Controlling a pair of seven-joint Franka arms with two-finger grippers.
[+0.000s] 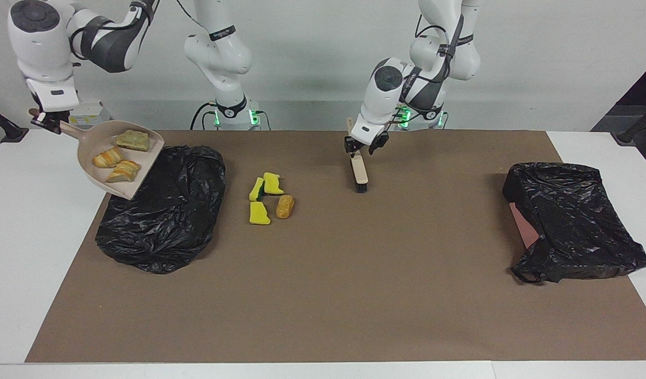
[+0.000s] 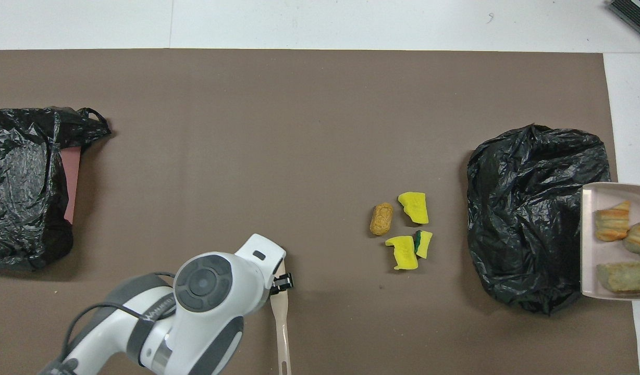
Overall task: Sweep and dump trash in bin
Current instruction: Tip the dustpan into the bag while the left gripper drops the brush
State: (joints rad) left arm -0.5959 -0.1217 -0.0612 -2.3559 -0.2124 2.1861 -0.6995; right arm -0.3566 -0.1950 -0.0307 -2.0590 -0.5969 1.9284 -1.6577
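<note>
- White table [image 1: 49, 252] wears a brown mat [image 1: 354, 295].
- One black bag [image 1: 162, 210] at the right arm's end, another [image 1: 573, 218] at the left arm's.
- Three yellow sponge bits [image 1: 259, 212], one bread piece [image 1: 284, 206] between.
- Brush [image 1: 360, 176] apparently rests on the mat.

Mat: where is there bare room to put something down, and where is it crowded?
Free: the wide strip of mat farther from the robots than the brush and scraps, between the two bags; also the patch between the brush and the bag at the left arm's end. Crowded: the scraps beside the other bag.
</note>
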